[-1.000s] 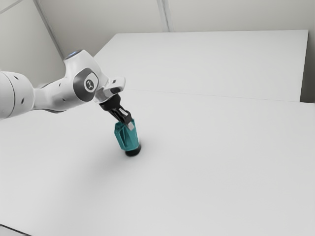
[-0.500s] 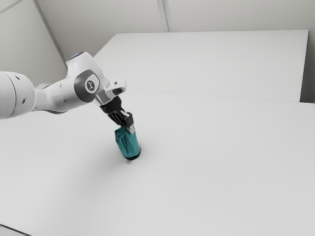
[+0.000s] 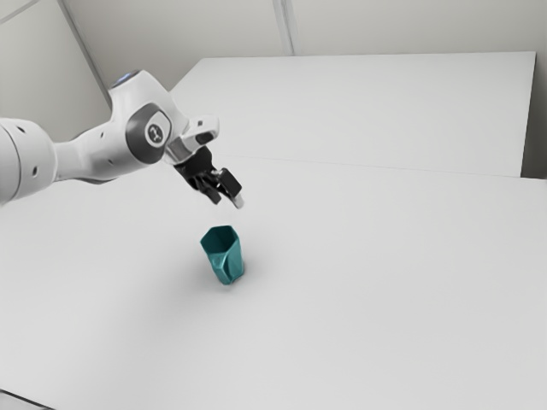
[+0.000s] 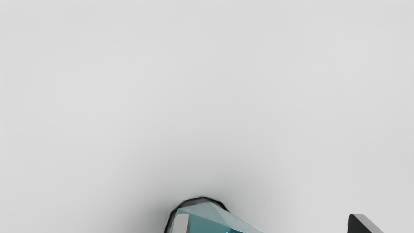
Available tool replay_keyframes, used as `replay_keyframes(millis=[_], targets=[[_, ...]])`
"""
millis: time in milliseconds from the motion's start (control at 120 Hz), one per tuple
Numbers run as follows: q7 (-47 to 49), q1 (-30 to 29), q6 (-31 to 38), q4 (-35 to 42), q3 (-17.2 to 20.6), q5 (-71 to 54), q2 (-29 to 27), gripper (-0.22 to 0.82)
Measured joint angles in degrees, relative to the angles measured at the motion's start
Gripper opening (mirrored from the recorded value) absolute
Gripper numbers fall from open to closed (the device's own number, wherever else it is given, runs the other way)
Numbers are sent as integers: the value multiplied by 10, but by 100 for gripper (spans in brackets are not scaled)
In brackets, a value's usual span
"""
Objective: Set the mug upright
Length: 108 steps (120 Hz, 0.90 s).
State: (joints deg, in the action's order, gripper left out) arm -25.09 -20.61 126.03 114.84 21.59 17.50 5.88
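Pale tabletop (image 3: 385, 290) bears the mug (image 3: 232, 259), cut off in the wrist view, beneath the wide-open, empty gripper (image 3: 227, 202).

Bright, diffuse light, soft grey shadow around the mug (image 3: 226, 260)

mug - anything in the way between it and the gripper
Nothing visible is in the way. In the exterior view the open gripper hangs above the mug, with only open space between it and the mug's rim. The mug stands mouth up on the table.
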Motion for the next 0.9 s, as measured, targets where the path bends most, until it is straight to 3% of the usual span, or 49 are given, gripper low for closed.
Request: replay_keyframes(millis=[100,217,392,483,900], targets=[[3,5,3,-5,-6,0,0,55],[6,91,-3,-24,-109,-12,1,58],[25,116,-75,-125,-144,-83,-1,59],[34,146,-113,-154,-189,-101,-7,60],[46,151,-210,-225,-202,-137,-5,60]])
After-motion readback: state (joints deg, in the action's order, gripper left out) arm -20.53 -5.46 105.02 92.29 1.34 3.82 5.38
